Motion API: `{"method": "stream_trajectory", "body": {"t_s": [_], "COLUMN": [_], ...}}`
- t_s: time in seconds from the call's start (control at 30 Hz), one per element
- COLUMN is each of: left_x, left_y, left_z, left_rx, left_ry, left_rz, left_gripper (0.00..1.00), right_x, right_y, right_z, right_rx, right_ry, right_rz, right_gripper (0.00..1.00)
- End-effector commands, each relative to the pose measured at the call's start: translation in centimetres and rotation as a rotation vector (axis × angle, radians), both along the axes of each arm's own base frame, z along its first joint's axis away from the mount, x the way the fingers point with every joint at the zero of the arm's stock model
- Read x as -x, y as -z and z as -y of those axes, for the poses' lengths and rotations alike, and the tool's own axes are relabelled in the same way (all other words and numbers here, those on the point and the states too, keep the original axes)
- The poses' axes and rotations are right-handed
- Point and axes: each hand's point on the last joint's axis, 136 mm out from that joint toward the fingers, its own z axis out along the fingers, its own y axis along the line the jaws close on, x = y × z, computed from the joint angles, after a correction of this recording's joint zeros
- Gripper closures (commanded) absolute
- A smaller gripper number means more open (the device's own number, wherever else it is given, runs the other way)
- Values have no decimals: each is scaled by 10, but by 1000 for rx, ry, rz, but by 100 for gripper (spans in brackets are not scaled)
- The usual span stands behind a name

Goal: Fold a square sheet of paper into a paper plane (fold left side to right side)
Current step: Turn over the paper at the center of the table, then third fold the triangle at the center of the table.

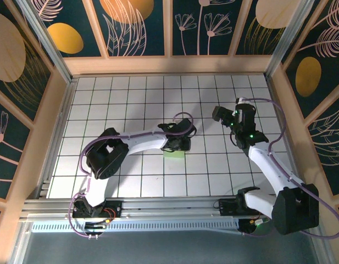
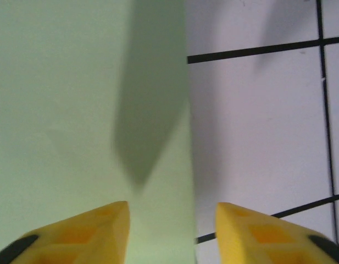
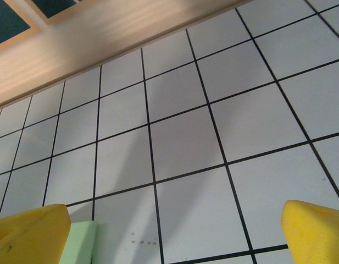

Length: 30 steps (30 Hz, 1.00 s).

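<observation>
Over the white grid table [image 1: 120, 93]: left gripper [image 1: 179, 144] stretched to mid-table, low over a pale green sheet of paper [image 1: 173, 153], most of the sheet hidden beneath the wrist, a green strip showing on the near side. From the left wrist camera, yellow fingers [image 2: 87, 231] parted to a moderate gap, nothing clamped between them; one finger above the paper, the other above bare tile, the sheet's straight right edge running up between the two; paper lying flat, a soft shadow across it. Right gripper [image 1: 217, 114] well apart to the right, held above the tiles. From the right wrist camera, yellow fingertips [image 3: 32, 231] spread wide with nothing between, a corner of the green sheet just beside the left-hand one, wooden border [image 3: 103, 38] along the table's far edge
</observation>
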Motion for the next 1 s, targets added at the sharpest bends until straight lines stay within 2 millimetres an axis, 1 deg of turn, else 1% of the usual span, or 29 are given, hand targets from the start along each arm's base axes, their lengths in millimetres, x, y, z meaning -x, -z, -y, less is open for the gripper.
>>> {"method": "stream_trajectory", "body": {"t_s": [0.0,0.13,0.2,0.3,0.33,0.37,0.4,0.5,0.6,0.63,0.7,0.8,0.83,0.97], "left_x": [-8,-18,-22,-31,-34,-36,-38,-46,-49,-50,-52,-53,-53,-50], "left_y": [-37,-58,-71,-90,-96,-96,-108,-120,-124,-125,-125,-120,-118,-104], "left_z": [24,23,22,10,4,-2,-9,-32,-53,-60,-73,-90,-95,-105], "left_rx": [225,331,391,454,477,495,532,606,661,680,703,713,705,638], "left_ry": [28,35,35,25,19,8,1,-54,-109,-131,-182,-252,-269,-290], "left_rz": [17,46,70,126,145,153,177,216,247,259,276,301,309,306], "left_gripper": [48,42,41,40,40,40,40,40,41,42,42,43,43,43], "right_x": [-5,-4,-3,-1,0,2,3,9,18,21,28,39,42,49], "right_y": [-7,-5,-3,1,4,8,13,30,49,56,69,90,98,120], "right_z": [-4,-19,-30,-49,-56,-62,-67,-88,-112,-121,-140,-163,-170,-179], "right_rx": [-27,-53,-77,-129,-153,-179,-201,-290,-355,-370,-389,-398,-397,-390], "right_ry": [-28,-109,-167,-265,-296,-324,-342,-406,-466,-484,-524,-564,-572,-579], "right_rz": [-7,-40,-60,-104,-128,-154,-177,-249,-317,-345,-394,-469,-490,-544], "right_gripper": [2,2,7,20,27,33,39,53,65,71,79,96,100,100]}}
